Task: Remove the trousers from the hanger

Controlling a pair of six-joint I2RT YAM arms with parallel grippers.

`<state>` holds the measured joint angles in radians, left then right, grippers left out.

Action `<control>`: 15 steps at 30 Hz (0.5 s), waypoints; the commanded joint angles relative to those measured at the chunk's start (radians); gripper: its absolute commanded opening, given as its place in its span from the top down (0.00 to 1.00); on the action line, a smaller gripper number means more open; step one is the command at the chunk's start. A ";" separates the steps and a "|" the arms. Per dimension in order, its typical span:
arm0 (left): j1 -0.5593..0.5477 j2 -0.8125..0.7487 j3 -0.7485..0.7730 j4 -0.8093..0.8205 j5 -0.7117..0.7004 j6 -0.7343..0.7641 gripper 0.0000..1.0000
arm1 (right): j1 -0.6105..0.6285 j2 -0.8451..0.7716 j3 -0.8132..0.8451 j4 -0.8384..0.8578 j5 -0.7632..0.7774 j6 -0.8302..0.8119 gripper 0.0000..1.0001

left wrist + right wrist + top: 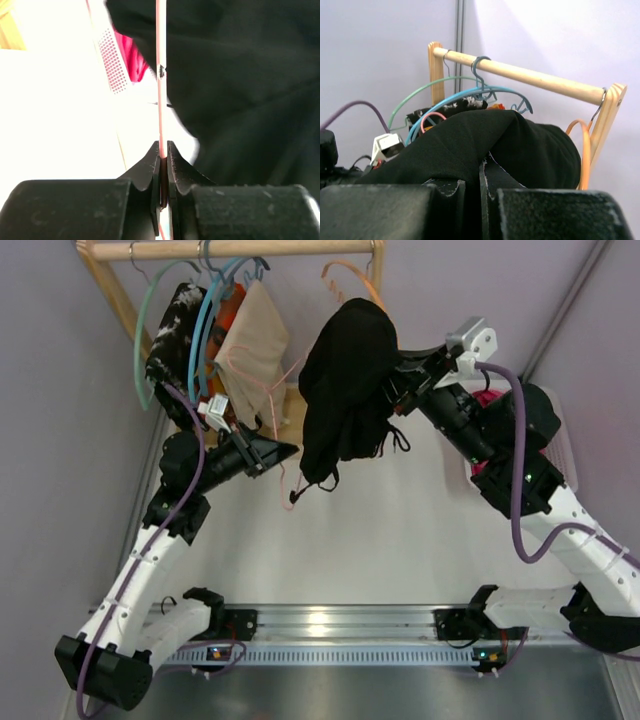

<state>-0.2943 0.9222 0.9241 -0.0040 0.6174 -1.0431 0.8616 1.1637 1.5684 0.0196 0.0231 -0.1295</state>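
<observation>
Black trousers hang bunched between the two sets of jaws, above the table. The right jaws are closed on a fold of this cloth, which rises just beyond them toward the wooden rail, with an orange hanger beside it. The left jaws are clamped on a thin pink hanger rod, the black cloth just to their right. Magenta trousers show farther out beyond the left jaws, behind a white perforated basket wall.
</observation>
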 commanded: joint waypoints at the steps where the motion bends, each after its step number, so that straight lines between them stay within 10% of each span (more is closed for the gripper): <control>1: 0.007 -0.036 -0.010 0.009 -0.018 0.048 1.00 | -0.009 -0.038 0.099 0.125 -0.015 0.016 1.00; 15: 0.011 -0.057 -0.056 -0.037 -0.007 0.107 1.00 | -0.013 -0.070 0.249 0.132 -0.028 0.034 1.00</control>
<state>-0.2886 0.8921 0.8688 -0.0692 0.6083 -0.9726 0.8608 1.1404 1.7470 0.0376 -0.0204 -0.0933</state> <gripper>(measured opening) 0.097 0.045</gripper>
